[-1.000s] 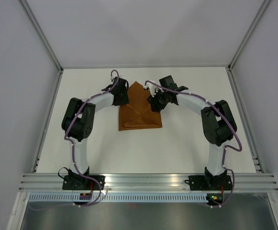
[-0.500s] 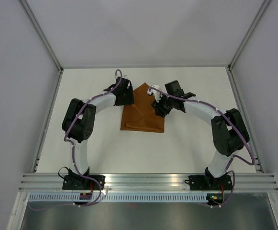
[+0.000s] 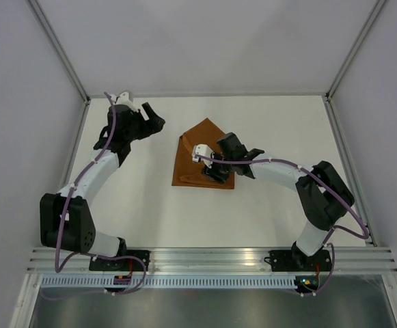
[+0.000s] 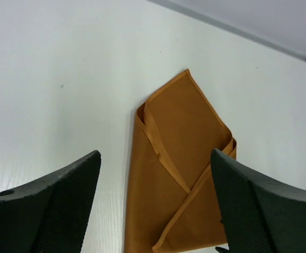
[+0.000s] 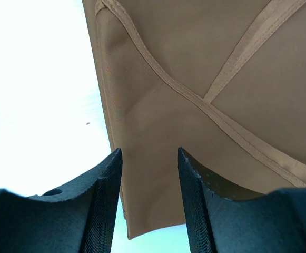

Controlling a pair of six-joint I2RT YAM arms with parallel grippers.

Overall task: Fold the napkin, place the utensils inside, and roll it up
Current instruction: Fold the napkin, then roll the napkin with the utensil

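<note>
Right wrist: napkin (image 5: 195, 79) lies beneath right gripper (image 5: 148, 154).

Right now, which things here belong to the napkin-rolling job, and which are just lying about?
In the job: folded orange napkin; left gripper, open, away from the cloth; right gripper, open, over the napkin. No cutlery in view.
Just there: white table; aluminium rail at its near edge.

Bright, even light; faint shadows; napkin (image 5: 195, 79) washed pale, right wrist.
</note>
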